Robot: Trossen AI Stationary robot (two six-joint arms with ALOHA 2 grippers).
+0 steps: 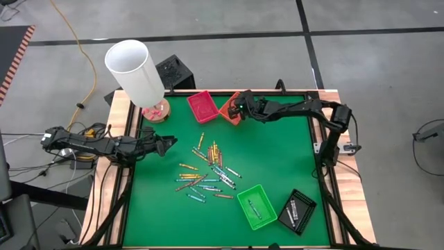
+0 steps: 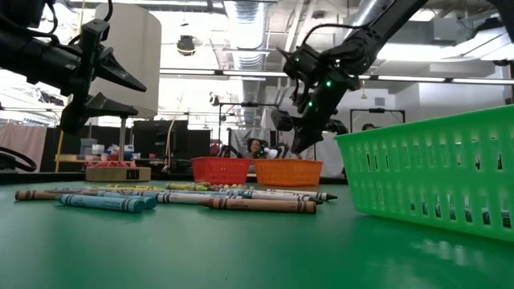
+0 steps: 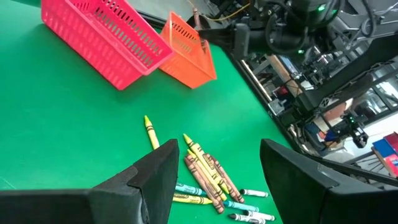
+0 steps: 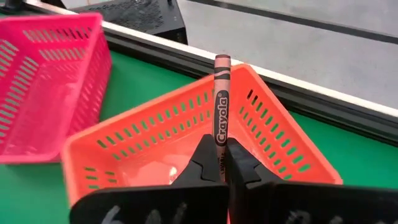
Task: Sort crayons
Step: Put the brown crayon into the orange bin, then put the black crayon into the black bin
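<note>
The right gripper [image 4: 219, 163] is hovering directly over the orange tray [image 4: 186, 134], which is sitting near the table's far edge beside the pink tray [image 1: 202, 105]; its fingers are pinched tight on a red-brown crayon [image 4: 221, 106], gripping the lower part while the rest is standing up clear of the fingertips. The crayon's long axis is running along the line of the fingers and pointing out over the tray's far rim, with the open basket lying just beneath the claw; by my reading a release from here would be dropping the stick into the tray, though it is hanging near the far wall rather than the middle, so it may be tipping against that rim.

The left gripper [image 3: 214, 171] is waiting above the table's left side with its fingers partly open and nothing between them; the loose crayons [image 1: 208, 172] are lying scattered across the middle of the green table [image 1: 277, 153], just beyond those open fingers, most of them running roughly side by side, with a yellow crayon [image 3: 150, 131] lying apart at the near fringe of the heap. The left arm is plainly the nearer one to that pile; the green tray [image 1: 257, 206] and black tray [image 1: 297, 211] are sitting toward the table's near right corner.
</note>
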